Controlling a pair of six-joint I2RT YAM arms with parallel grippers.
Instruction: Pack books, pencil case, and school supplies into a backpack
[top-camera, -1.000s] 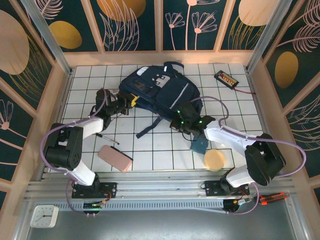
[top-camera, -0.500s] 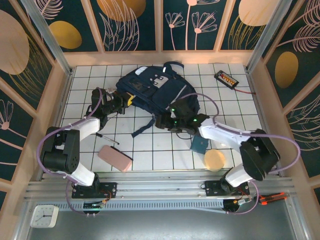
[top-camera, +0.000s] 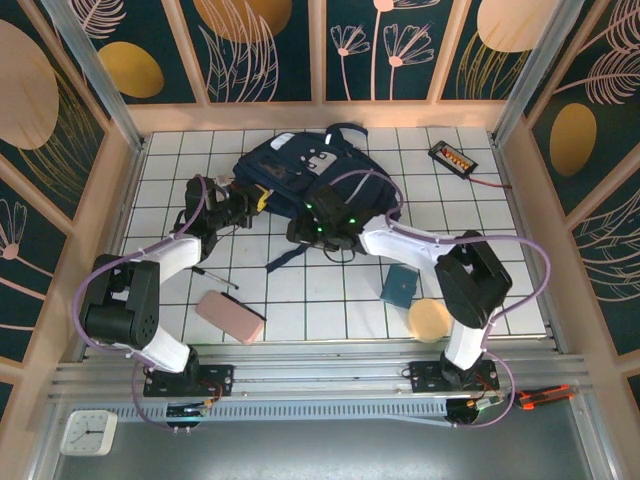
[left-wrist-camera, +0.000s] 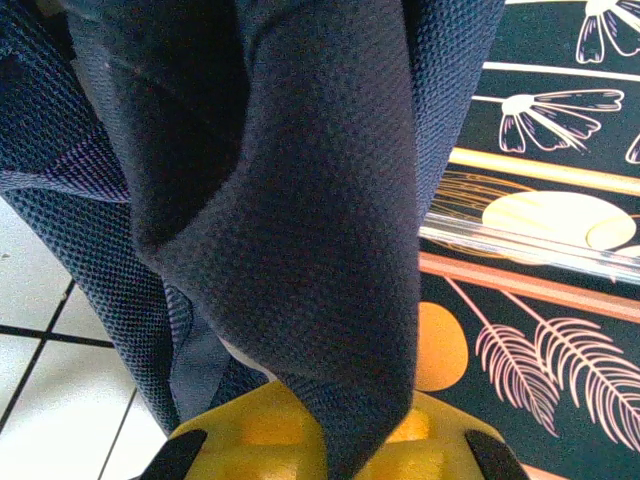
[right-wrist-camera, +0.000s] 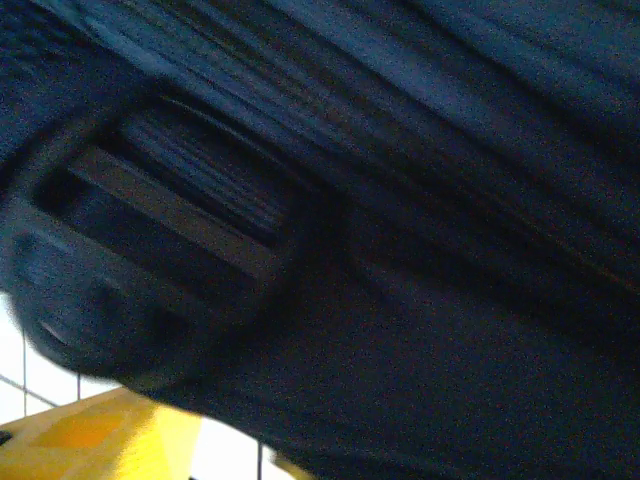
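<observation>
The navy backpack (top-camera: 318, 178) lies at the back middle of the tiled table. My left gripper (top-camera: 250, 204) is shut on a fold of its fabric at the left edge. In the left wrist view that fold (left-wrist-camera: 300, 200) rises from between the yellow jaws of the left gripper (left-wrist-camera: 340, 445). My right gripper (top-camera: 310, 228) presses against the backpack's near edge. Dark backpack fabric (right-wrist-camera: 420, 300) partly covers its jaws, which are partly open; whether they are moving is unclear. The pink pencil case (top-camera: 230, 317), the black pen (top-camera: 213, 275) and the teal pad (top-camera: 400, 285) lie on the tiles. The books are out of view.
A tan disc (top-camera: 430, 320) lies near the right arm's base. A black device with orange buttons (top-camera: 452, 157) sits at the back right with its cable. A loose backpack strap (top-camera: 290, 258) trails toward the front. Wooden walls close in the table.
The right arm has swung left from beside the teal pad to the backpack's near edge. The backpack has bunched and shifted slightly left. The left gripper kept its hold.
</observation>
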